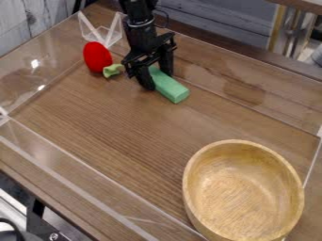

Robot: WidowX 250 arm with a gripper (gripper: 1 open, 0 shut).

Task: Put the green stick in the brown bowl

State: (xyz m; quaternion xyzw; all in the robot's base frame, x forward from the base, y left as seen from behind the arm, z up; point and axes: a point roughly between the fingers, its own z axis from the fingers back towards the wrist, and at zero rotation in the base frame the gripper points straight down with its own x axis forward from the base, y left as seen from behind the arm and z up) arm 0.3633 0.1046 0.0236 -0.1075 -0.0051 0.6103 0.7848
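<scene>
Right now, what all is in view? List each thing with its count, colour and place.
Green stick: one, mint green, far part of the table, at the gripper.
Bowl: one, light tan wood, near right corner.
Red toy: one, red with a green stem, left of the gripper.
Table: one, brown wood, under everything listed above.
Clear object: one, see-through, behind the red toy; what it is, I cannot tell.
Gripper: one, black, fingers shut on the green stick.
</scene>
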